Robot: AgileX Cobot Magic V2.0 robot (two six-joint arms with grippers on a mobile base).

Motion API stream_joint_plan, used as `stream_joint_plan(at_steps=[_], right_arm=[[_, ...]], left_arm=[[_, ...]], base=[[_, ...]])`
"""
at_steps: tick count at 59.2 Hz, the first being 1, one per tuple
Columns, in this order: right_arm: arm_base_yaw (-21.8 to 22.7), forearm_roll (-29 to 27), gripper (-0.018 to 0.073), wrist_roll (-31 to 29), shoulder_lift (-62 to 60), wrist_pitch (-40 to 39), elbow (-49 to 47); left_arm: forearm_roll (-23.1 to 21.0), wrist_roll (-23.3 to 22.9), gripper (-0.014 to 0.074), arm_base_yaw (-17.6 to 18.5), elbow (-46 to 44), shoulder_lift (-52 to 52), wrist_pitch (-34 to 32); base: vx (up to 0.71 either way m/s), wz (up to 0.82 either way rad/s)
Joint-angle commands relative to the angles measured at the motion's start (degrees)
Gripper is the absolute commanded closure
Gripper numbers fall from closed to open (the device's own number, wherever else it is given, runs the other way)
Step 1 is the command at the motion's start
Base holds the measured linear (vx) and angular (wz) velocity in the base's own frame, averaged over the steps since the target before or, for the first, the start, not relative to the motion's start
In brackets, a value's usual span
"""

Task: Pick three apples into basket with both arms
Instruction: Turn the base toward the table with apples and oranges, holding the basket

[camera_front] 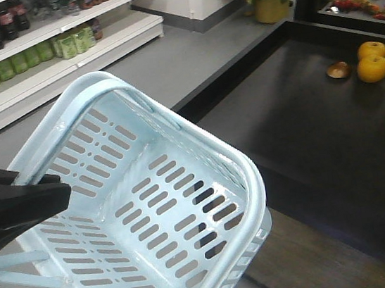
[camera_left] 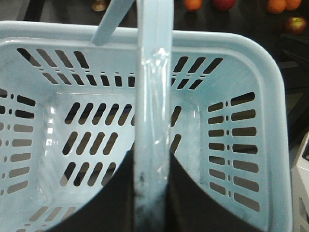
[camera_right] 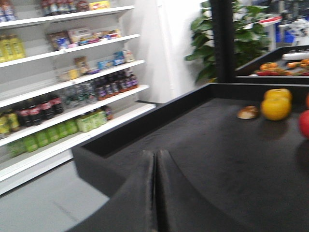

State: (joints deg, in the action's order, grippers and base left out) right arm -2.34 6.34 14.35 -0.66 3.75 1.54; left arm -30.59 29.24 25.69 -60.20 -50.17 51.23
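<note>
**Q:** Where is the basket, and what holds it?

**A:** The pale blue basket (camera_front: 92, 82) fills the front view from 6 to 9 o'clock. It is empty, tilted, and lifted off the floor beside the black desk (camera_front: 303, 122). The left gripper (camera_left: 151, 159) has its fingers (camera_left: 193, 203) pinching one thin handle (camera_left: 153, 96), which runs straight up between them.

**Q:** And the right gripper?

**A:** The right gripper (camera_right: 155, 154) hovers above the near desk edge. Its fingers are pressed together with nothing between them.

**Q:** Where are the apples?

**A:** One dark-red apple (camera_left: 295, 24) sits at 1 o'clock in the left wrist view. Another apple (camera_left: 223, 4) is at 2 o'clock, near an orange (camera_left: 193, 4). In the front view only one shows, at 3 o'clock, just to the right of two yellow fruits (camera_front: 373, 67). I cannot find a third apple.

**Q:** How would they handle?

**A:** The apples look firm, smooth and probably a little slippery. They are round enough to roll if nudged, and too hard a squeeze may bruise them. The fingers would need to spread wide and close across the widest part, coming from above. The basket looks light and fairly stiff. Hung by one hinged handle, it will likely swing and tip further as fruit lands inside.
</note>
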Motion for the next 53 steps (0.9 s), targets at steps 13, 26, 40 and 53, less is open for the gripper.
stream_joint_plan(at_steps=[13,26,40,53], right_arm=[[0.3,0.7,0.0568,-0.2,-0.7,-4.1,0.8],[0.3,0.7,0.0568,-0.2,-0.7,-4.1,0.8],[0.3,0.7,0.0568,-0.2,-0.7,-4.1,0.8],[0.3,0.7,0.0568,-0.2,-0.7,-4.1,0.8]], left_arm=[[-2.7,-0.2,0.0602,0.2,-1.7,0.4,-5.0],[-2.7,-0.2,0.0602,0.2,-1.7,0.4,-5.0],[-2.7,-0.2,0.0602,0.2,-1.7,0.4,-5.0],[-2.7,-0.2,0.0602,0.2,-1.7,0.4,-5.0]], base=[[0.14,-0.58],[0.13,-0.53],[0.11,-0.48],[0.09,-0.4]])
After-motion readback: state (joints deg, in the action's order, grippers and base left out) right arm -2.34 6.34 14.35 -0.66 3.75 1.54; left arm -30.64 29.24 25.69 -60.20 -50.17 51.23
